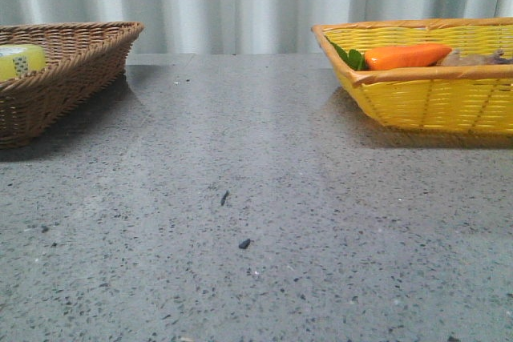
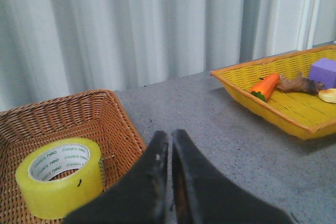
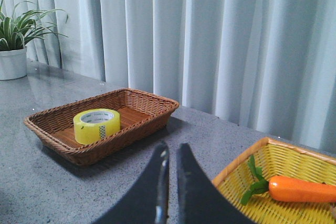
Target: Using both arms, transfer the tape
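Note:
The tape (image 1: 18, 61) is a pale yellow-green roll lying flat in the brown wicker basket (image 1: 76, 70) at the table's far left. It also shows in the left wrist view (image 2: 59, 177) and in the right wrist view (image 3: 96, 125). My left gripper (image 2: 169, 136) is shut and empty, raised beside the brown basket (image 2: 113, 124), apart from the tape. My right gripper (image 3: 172, 149) is shut and empty, above the table between the two baskets. Neither gripper shows in the front view.
A yellow wicker basket (image 1: 433, 98) at the far right holds an orange carrot (image 1: 405, 56) with green leaves, a brown piece and a purple block (image 2: 322, 73). A potted plant (image 3: 16, 51) stands far behind the brown basket. Grey curtains hang behind the speckled table (image 1: 256, 222).

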Controlling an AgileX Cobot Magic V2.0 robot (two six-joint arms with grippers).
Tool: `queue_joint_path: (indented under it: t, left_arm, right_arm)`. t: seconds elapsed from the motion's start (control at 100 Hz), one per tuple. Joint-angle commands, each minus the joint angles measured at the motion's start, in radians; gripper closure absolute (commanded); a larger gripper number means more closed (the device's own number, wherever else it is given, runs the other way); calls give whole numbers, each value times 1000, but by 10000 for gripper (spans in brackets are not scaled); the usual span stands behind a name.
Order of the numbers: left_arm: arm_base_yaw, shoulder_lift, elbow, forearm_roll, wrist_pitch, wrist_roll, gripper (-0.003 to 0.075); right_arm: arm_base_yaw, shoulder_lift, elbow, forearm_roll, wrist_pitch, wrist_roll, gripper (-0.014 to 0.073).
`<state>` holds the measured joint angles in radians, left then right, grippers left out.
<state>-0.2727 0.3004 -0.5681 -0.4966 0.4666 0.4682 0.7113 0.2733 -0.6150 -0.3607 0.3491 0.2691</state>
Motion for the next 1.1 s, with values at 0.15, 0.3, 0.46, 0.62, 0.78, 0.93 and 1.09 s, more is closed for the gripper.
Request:
queue_joint_path:
  t: [0.15,0.3,0.46,0.62,0.78,0.93,1.09]
  left_arm:
    - [-7,-18,40,-19,-79,0,741]
    - [-7,-18,65,-19,-79,0,741]
    - [-7,-18,83,-19,-77,0,741]
    - [-7,-24,118,-19,-93,0,741]
    - [11,-95,216,117,-247,12,741]
    - [67,-231,405,324,-374,-264,741]
    - [115,-317,537,472,-336,-503,741]
  right_arm:
    - [-7,10,-24,-24,-85,-8,635]
    - [-7,10,-24,-24,-85,-8,635]
    - [-7,10,-24,-24,-85,-8,635]
    - [-7,10,-24,-24,-85,-8,635]
    - [-7,10,-24,-24,-85,-8,635]
    - [-7,10,-24,-24,-85,-8,635]
    - [-7,10,-24,-24,-85,-8,635]
